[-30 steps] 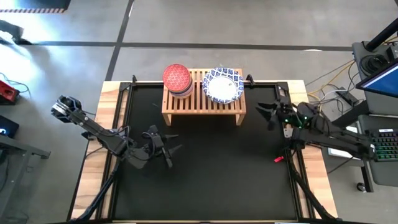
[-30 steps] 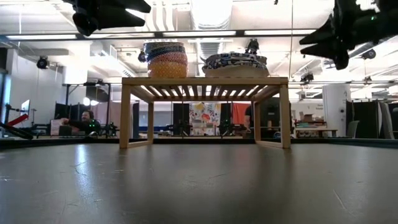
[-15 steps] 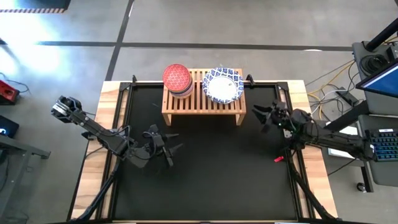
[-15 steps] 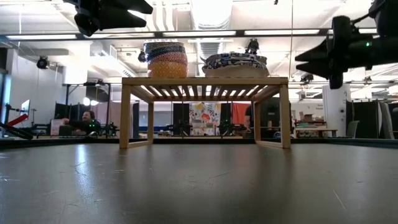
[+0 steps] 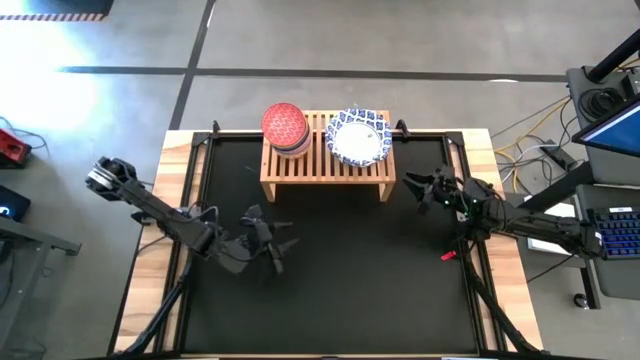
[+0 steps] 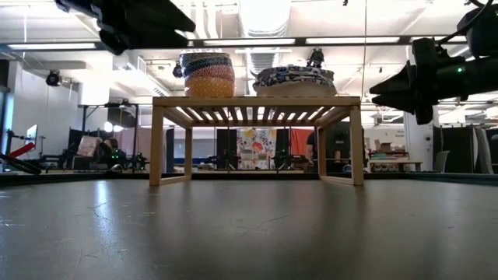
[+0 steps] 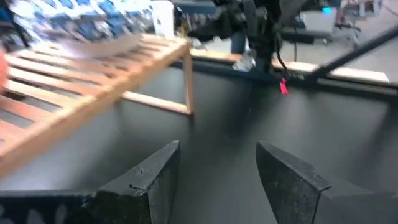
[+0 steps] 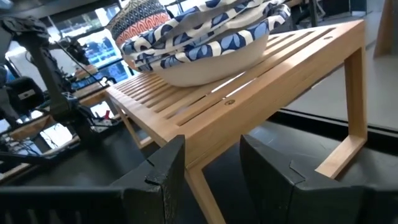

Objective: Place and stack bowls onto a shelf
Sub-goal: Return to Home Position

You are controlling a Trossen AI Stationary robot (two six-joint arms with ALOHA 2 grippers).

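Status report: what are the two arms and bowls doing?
Left gripper open, over mat. Right gripper open, beside shelf. White stack, coloured stack on shelf. Nothing in the way.

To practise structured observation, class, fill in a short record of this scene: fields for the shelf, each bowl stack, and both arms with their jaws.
Shelf: light wood, slatted top, at the far edge of the mat
Small bowls: one stack, red on top, on the shelf's left part
White patterned bowls: one stack, on the shelf's right part, apart from the small stack
Left arm: over the mat, in front of the shelf; jaws open, empty
Right arm: beside the shelf's right end; jaws open, empty
Bowls off the shelf: none in view
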